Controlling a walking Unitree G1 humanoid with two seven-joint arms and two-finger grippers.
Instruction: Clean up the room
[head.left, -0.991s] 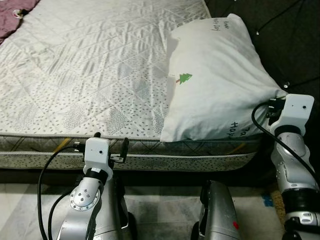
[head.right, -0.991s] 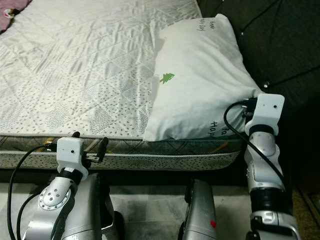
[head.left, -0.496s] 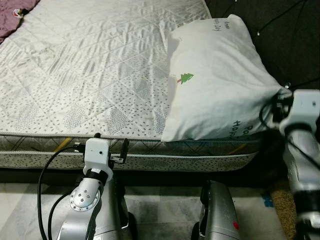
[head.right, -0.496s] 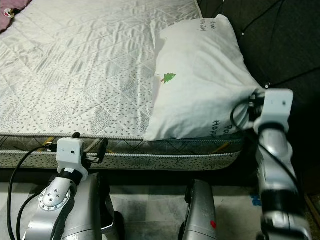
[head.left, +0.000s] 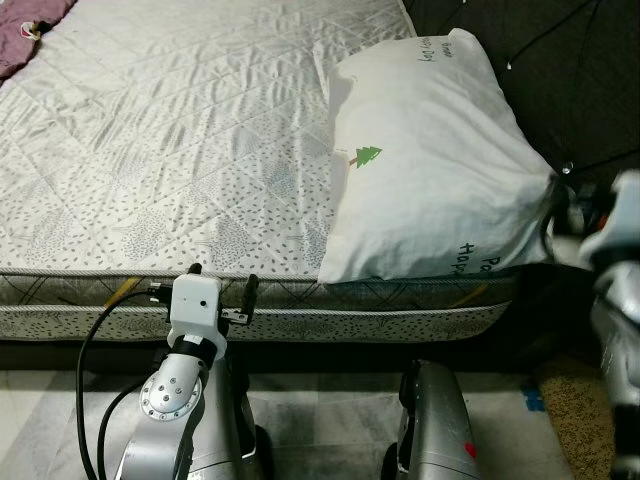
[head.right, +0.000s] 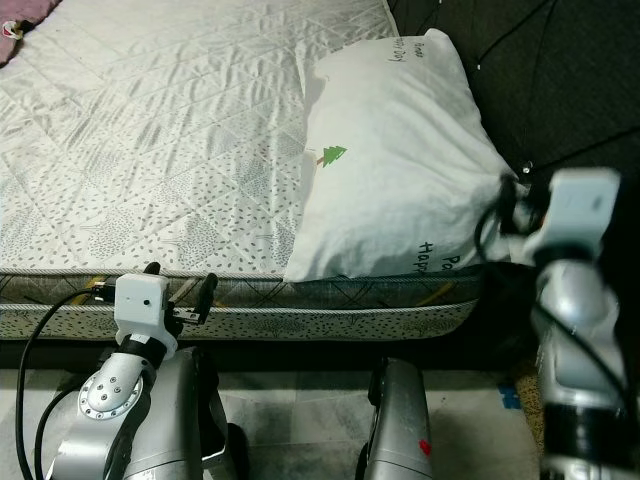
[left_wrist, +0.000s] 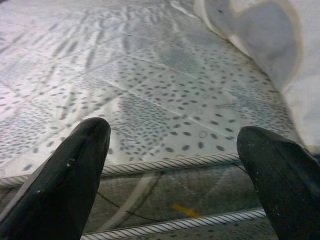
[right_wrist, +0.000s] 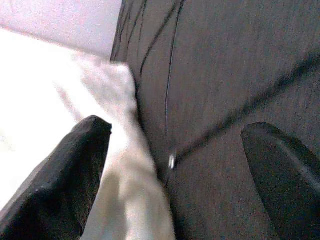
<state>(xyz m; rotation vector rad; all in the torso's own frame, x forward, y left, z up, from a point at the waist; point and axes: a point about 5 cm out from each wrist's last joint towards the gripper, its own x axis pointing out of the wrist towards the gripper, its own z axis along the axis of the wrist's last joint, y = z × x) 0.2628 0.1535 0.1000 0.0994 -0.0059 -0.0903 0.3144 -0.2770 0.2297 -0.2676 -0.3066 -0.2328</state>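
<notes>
A white pillow (head.left: 430, 170) with a small green tree print lies on the right part of the grey patterned mattress (head.left: 180, 130), its near edge overhanging the bed's front. My right gripper (head.right: 510, 203) is at the pillow's near right corner. In the right wrist view its fingers (right_wrist: 75, 175) stand wide apart, open, with the pillow's edge (right_wrist: 125, 165) beside one of them and dark fabric behind. My left gripper (head.left: 222, 282) is open and holds nothing, just in front of the mattress's front edge (left_wrist: 165, 165).
A dark upholstered surface (head.left: 560, 60) with thin seams runs along the bed's right side. A purple cloth (head.left: 25, 20) lies at the mattress's far left corner. Pale floor and a brownish rug (head.left: 575, 420) are below, beside my legs.
My right arm has swung out to the right, with its wrist now near the picture's edge. The pillow's near right corner has shifted slightly right. The left arm has not moved.
</notes>
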